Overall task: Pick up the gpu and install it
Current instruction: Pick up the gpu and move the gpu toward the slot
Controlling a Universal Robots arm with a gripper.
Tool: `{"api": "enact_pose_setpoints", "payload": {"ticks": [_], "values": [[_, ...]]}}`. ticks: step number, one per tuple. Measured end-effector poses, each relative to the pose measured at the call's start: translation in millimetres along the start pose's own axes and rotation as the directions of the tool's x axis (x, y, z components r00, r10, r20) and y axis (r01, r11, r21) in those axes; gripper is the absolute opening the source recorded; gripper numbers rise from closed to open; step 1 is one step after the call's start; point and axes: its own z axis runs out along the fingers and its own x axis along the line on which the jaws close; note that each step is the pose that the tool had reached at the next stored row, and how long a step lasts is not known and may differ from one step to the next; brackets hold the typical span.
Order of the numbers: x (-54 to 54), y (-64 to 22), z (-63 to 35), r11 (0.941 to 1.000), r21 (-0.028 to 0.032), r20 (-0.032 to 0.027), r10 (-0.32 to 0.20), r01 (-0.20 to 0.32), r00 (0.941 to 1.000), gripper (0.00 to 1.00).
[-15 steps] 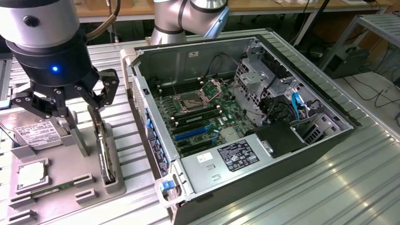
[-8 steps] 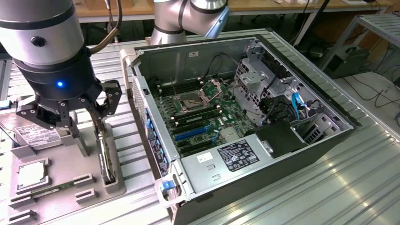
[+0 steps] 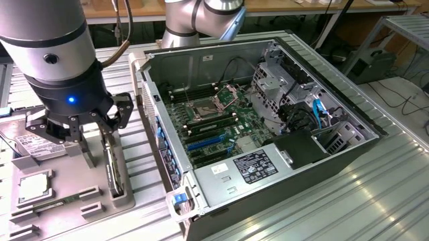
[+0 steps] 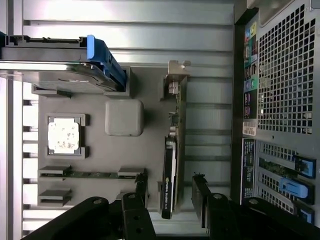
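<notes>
Over the gray tray [image 4: 150,150], one end effector [image 4: 170,179] (jaws apart) straddles one upright gpu [image 4: 170,150].

gpu [image 4: 172,150] upright in tray [image 4: 150,100], gripper [image 4: 170,177] over it, computer case [image 3: 194,65] beside tray

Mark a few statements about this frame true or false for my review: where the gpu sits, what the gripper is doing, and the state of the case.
1. The gpu stands on edge in the gray tray, outside the computer case. True.
2. The gripper is shut on the gpu. False: its jaws are open, with one of its fingers on each side of the card and a gap at both.
3. The computer case is open, with the motherboard exposed. True.
4. The gpu is the only part in the tray. False: a processor chip and a memory stick lie there too.
</notes>
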Motion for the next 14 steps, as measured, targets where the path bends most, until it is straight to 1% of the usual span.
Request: {"api": "enact_pose_setpoints", "payload": {"ticks": [14], "values": [[-1.2, -1.5, 28.3, 1.0, 0.0, 0.0, 0.001, -0.001, 1.0, 0.48]]}}
